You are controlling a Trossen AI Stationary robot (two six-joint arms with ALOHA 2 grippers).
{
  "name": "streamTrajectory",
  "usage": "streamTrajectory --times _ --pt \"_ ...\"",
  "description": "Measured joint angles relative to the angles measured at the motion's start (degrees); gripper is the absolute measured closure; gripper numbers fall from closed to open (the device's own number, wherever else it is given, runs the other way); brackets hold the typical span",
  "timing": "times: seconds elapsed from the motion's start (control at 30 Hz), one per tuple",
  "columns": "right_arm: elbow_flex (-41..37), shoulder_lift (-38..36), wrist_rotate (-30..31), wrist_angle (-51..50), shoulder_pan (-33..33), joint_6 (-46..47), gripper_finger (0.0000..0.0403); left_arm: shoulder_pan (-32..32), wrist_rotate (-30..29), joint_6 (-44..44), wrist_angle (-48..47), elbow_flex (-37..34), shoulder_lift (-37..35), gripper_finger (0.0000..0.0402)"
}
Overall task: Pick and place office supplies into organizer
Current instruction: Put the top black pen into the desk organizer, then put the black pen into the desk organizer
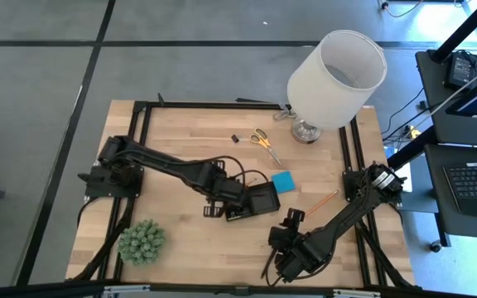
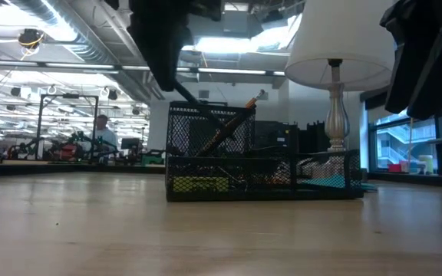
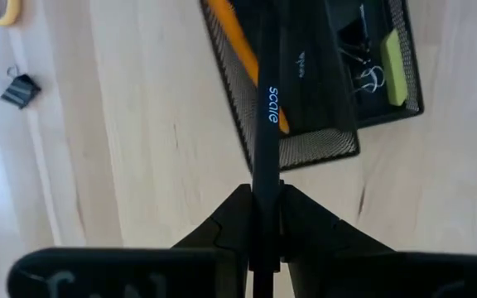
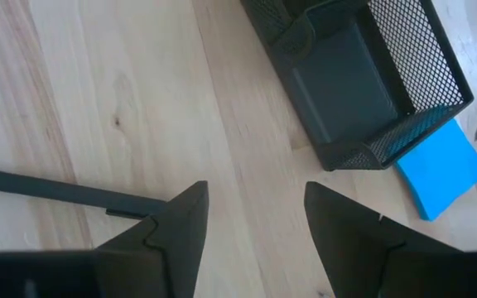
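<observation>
The left gripper (image 3: 265,217) is squeezed shut on a black pen (image 3: 265,124), and the pen's far end pokes over the wall of the black mesh organizer (image 3: 321,145) just in front of it, next to an orange pencil (image 3: 232,41) already inside. I think it is putting the pen in, so next it should tip the pen over that wall and let go. The right gripper (image 4: 255,219) waits with its fingers apart over bare wood, with another black pen (image 4: 48,192) beside it and the blue pad (image 4: 441,165) past the organizer, so there looks to be room to move.
</observation>
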Motion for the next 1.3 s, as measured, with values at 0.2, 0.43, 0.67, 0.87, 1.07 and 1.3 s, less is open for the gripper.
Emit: streamTrajectory --times 0.2,0.43,0.67,0.87,1.07,1.3 --pt "0.0 0.0 0.0 0.2 0.0 -0.2 0.0198 0.0 -1.4 3.3 -0.1 1.7 2.9 0.0353" --pt "0.0 0.0 3.5 0.2 0.0 -0.2 0.0198 0.0 -4.6 9.2 0.2 1.8 3.5 0.0349" --pt "0.0 0.0 3.5 0.1 0.0 -0.4 0.0198 -0.4 -5.7 12.6 0.1 1.8 3.5 0.0331" --pt "0.0 0.0 3.5 -1.0 -0.8 -3.2 0.0199 -0.9 -5.6 12.0 0.1 1.8 3.5 0.0316" --pt "0.0 0.0 3.5 -1.0 -1.0 -2.7 0.0199 -2.0 -5.5 11.9 0.1 1.8 3.5 0.0313" --pt "0.0 0.0 2.3 -1.3 -1.0 0.1 0.0199 -3.2 -7.0 11.9 -0.2 1.8 3.4 0.0306"
